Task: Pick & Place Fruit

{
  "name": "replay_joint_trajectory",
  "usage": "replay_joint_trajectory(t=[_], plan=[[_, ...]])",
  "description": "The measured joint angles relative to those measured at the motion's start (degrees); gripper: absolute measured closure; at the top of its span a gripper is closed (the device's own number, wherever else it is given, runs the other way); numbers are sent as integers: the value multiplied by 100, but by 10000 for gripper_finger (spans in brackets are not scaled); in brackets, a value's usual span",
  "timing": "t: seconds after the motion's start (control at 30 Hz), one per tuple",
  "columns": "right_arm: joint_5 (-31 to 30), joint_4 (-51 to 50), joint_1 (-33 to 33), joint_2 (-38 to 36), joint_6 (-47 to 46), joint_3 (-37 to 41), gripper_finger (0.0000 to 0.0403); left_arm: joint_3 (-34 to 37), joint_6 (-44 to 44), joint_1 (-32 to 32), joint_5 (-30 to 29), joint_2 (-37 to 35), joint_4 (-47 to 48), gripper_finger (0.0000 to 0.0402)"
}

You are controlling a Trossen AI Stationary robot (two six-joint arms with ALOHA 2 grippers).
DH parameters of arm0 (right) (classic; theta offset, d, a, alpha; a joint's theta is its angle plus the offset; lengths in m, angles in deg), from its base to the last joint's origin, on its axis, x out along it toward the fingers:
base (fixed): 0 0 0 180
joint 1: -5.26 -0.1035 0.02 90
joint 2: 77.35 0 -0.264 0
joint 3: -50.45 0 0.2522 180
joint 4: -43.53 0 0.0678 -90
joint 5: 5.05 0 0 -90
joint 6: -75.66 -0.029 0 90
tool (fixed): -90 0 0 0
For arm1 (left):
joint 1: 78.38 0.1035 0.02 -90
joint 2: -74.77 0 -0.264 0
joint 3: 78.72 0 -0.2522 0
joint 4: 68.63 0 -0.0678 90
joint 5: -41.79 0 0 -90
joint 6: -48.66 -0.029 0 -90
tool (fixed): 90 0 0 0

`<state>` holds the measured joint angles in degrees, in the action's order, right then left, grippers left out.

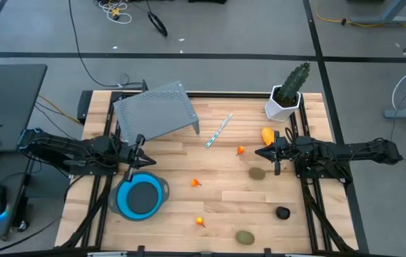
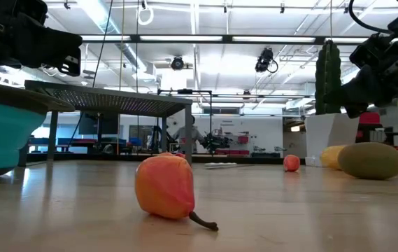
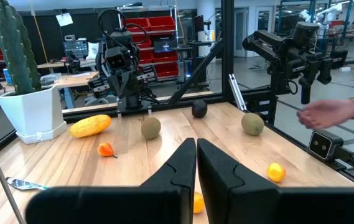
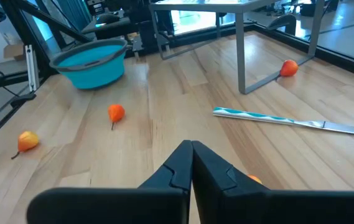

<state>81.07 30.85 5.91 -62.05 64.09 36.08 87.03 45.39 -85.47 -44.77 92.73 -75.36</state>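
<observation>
Toy fruits lie scattered on the wooden table [image 1: 217, 207]. Three small orange pieces [image 1: 240, 150] [image 1: 196, 183] [image 1: 200, 222] lie mid-table. A yellow-orange oval [image 1: 267, 134] lies near the pot, with two olive-green ovals [image 1: 257, 173] [image 1: 245, 237] and a dark round one [image 1: 282, 213] toward the right and near side. My left gripper [image 1: 147, 158] hangs shut at the table's left, above the blue bowl's far rim. My right gripper [image 1: 260, 152] hangs shut at the right, between the yellow-orange oval and the nearer olive-green oval. Both sets of fingers [image 3: 196, 163] [image 4: 192, 158] hold nothing.
A blue bowl [image 1: 142, 196] sits at the near left. A grey perforated shelf [image 1: 156, 112] stands at the far left. A cactus in a white pot [image 1: 286, 100] is at the far right, and a knife with a patterned handle lies mid-table. A person's hand [image 3: 329, 112] shows beyond the table edge.
</observation>
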Motion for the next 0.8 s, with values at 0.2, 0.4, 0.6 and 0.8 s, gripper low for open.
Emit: replay_joint_trajectory(t=[0.2,0.4,0.6,0.8], plan=[[2,1,0,0,285,-1,390,1,-16,-1,-66,0,-329,378],[0,68,0,1,283,-1,390,0,456,0,-68,-2,-358,378],[0,407,1,1,297,-1,390,1,1251,1,-69,0,-346,378],[0,392,0,1,301,-1,390,-1,1664,-1,-137,0,-409,377]])
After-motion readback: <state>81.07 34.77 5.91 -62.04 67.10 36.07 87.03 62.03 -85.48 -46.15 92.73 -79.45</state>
